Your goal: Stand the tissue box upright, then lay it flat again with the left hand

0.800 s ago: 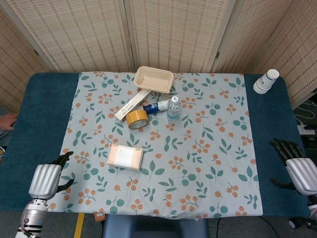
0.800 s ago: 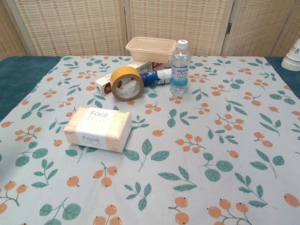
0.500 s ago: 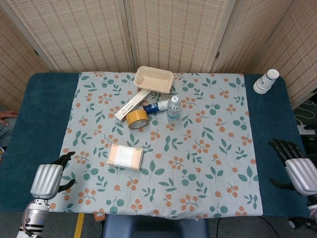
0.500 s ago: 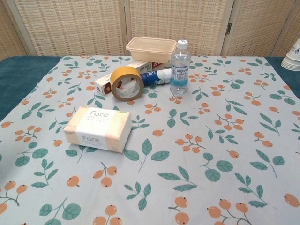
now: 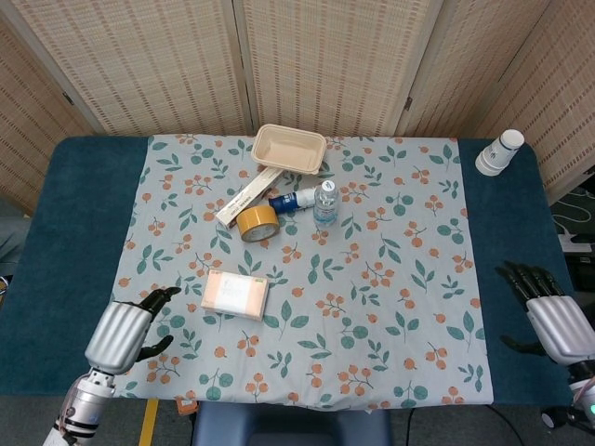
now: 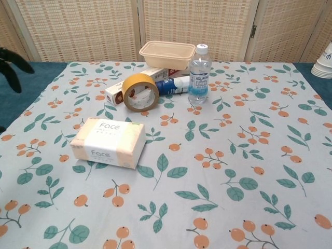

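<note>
Progress so far: your left hand (image 5: pixel 121 333) has shifted in from the tabletop's near-left edge toward the tissue box (image 5: pixel 235 295) — fingers (image 6: pixel 10 65) spread, holding nothing, now just entering the chest view's left edge. Box hasn't moved: flat on the floral cloth (image 5: pixel 390 279), near-left of centre, untouched. Approach only — tip-up not yet started. Right hand (image 5: pixel 558 321) idle and unclenched at the near-right edge.

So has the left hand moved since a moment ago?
Yes. In the head view the left hand has shifted right, closer to the tissue box, which lies flat where it was.
</note>
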Motion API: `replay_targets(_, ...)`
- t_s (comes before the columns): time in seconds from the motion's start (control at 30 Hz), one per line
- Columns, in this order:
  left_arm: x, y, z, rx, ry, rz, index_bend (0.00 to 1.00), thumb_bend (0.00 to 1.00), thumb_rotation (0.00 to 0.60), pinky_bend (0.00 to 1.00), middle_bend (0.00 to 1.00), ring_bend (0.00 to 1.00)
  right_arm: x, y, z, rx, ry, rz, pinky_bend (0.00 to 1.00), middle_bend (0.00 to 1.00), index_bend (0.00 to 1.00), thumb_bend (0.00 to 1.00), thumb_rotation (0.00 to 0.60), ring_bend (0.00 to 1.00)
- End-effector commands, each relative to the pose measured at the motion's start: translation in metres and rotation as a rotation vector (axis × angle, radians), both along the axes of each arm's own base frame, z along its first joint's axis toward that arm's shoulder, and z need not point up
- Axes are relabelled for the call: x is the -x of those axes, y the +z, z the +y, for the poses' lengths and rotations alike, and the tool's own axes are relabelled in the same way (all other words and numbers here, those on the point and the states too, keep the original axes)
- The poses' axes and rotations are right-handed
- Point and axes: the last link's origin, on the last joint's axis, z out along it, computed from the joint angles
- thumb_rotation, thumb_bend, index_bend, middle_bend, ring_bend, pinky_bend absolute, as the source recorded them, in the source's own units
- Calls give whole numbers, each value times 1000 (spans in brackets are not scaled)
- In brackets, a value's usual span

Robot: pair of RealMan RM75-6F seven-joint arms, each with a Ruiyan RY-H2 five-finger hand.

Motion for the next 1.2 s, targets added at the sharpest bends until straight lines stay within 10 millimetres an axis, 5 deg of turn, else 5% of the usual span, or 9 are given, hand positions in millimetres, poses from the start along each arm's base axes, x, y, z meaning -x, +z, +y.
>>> replay_targets(0.03,-30,-16,3,62,-100,18,230,169,600,877,349,896,-1,1,2,6,8,-3,11,28,78,116,600,0)
replay_targets(0.3,-70,-51,19,115,-152,84,133,161,600,871,238,894,-1,10,5,47,19,-15,10,28,78,116,600,0)
replay_targets(0.6,-74,-96,38,138,-97,237,124,158,600,876,219,894,-8,21,22,190,66,24,11,28,78,116,600,0)
replay_targets(1.2,-98,-124,70,133,-111,372,132,158,600,878,176,894,-6,18,20,153,31,34,12,28,78,116,600,0)
